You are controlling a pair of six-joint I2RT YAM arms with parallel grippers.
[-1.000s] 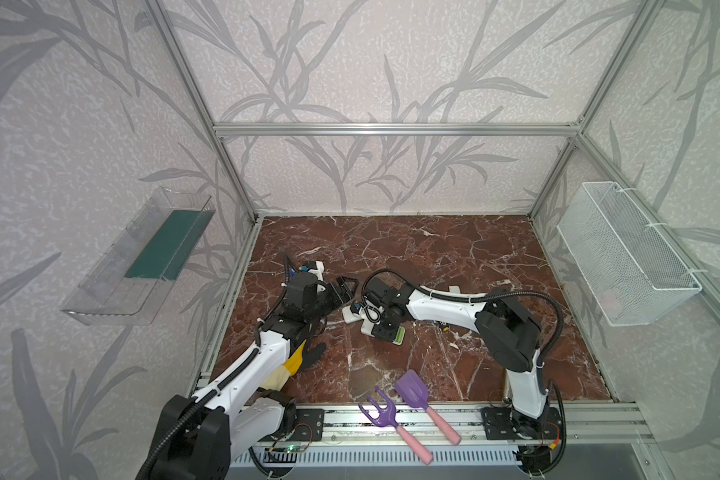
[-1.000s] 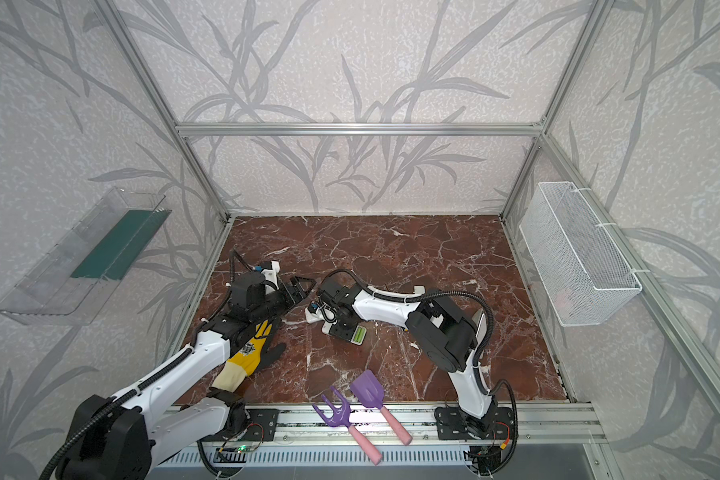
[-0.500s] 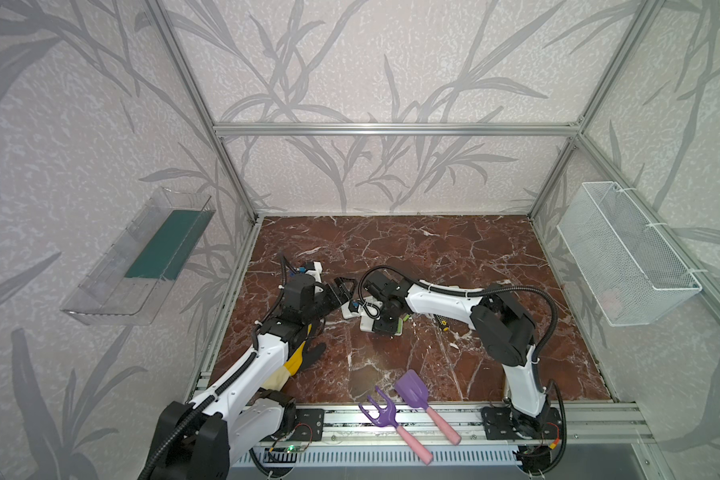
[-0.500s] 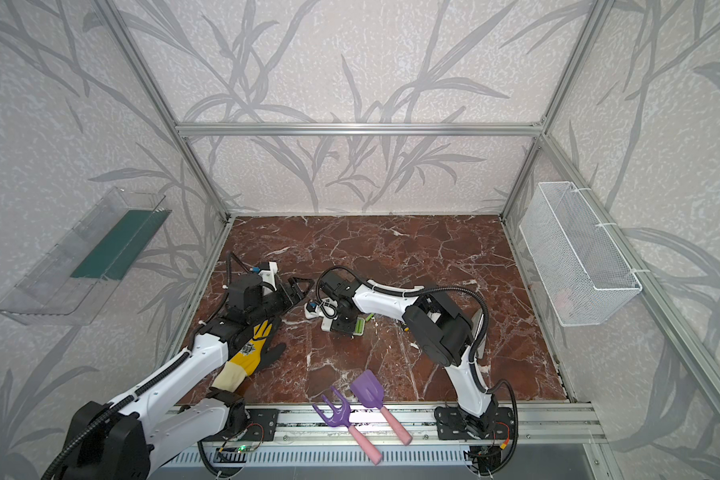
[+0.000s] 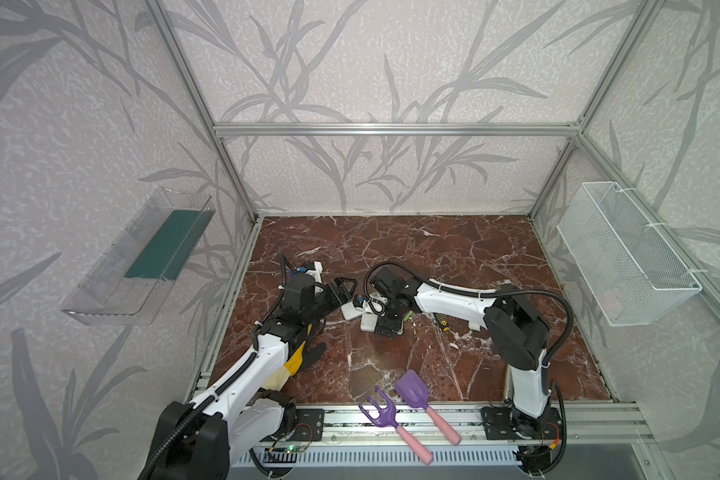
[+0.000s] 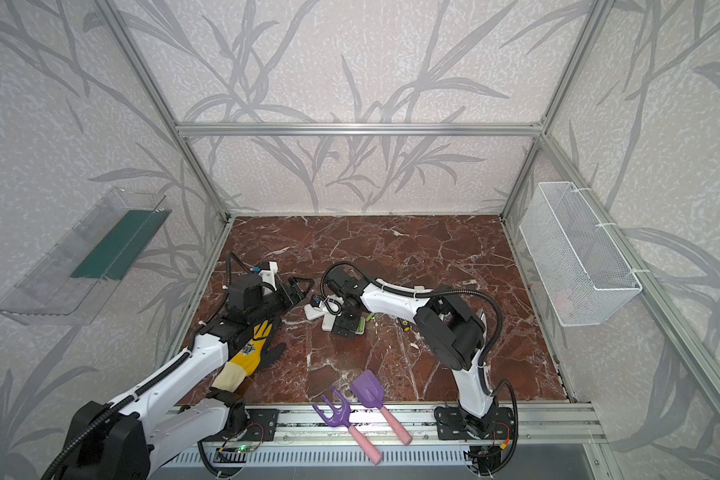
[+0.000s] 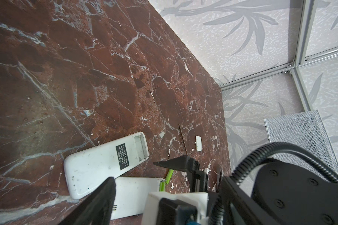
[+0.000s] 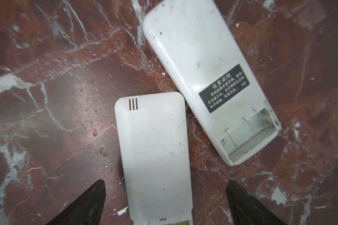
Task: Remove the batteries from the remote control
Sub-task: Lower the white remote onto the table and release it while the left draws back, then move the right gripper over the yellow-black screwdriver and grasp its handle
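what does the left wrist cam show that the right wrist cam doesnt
Only the left wrist view: a slim lime-green battery lying loose on the marble, a small white battery cover and the white wire mesh basket.

Only the right wrist view: both black fingertips of the open right hand, either side of the plain white remote.

Both: that remote, the white remote with the black label and its empty battery bay, and the red-brown marble tabletop.
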